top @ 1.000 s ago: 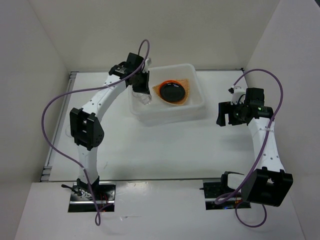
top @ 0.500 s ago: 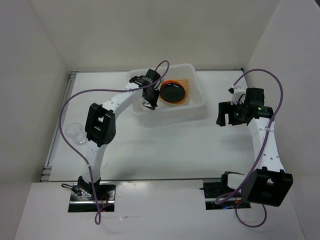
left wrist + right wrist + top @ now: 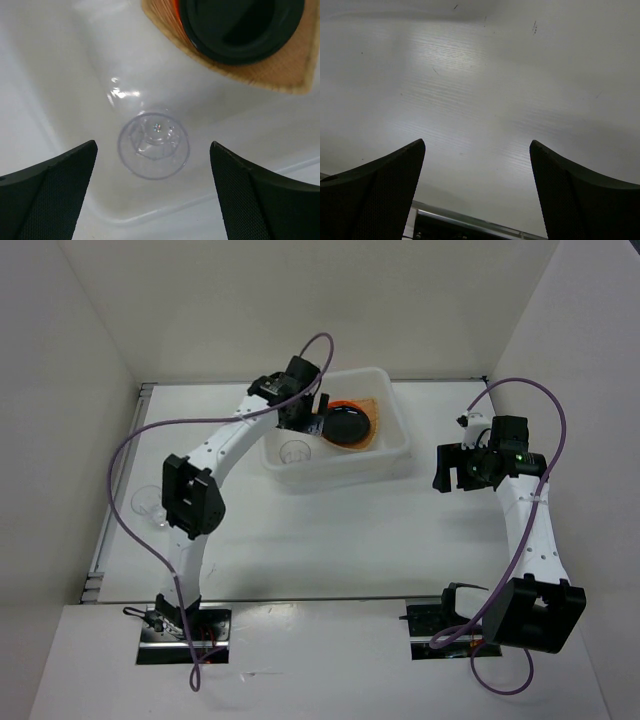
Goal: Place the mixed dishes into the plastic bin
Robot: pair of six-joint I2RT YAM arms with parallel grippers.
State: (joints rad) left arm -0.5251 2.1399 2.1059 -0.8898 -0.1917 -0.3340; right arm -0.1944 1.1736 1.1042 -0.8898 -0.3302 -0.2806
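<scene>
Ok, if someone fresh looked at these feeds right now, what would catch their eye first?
The glossy black plate stands out most, stacked on the orange plate and woven tray in the right half of the bin. Left of that stack, the left gripper hangs open above a clear cup on the bin floor. A second clear cup sits on the table at far left.

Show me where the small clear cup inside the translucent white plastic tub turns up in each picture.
Top external: the small clear cup sits in the near-left corner of the translucent white plastic bin.
Left wrist: mid-picture, on the bin floor.
Right wrist: not in it.
Shared landmark: the small glossy black round plate, up and right of the cup in both views.
</scene>
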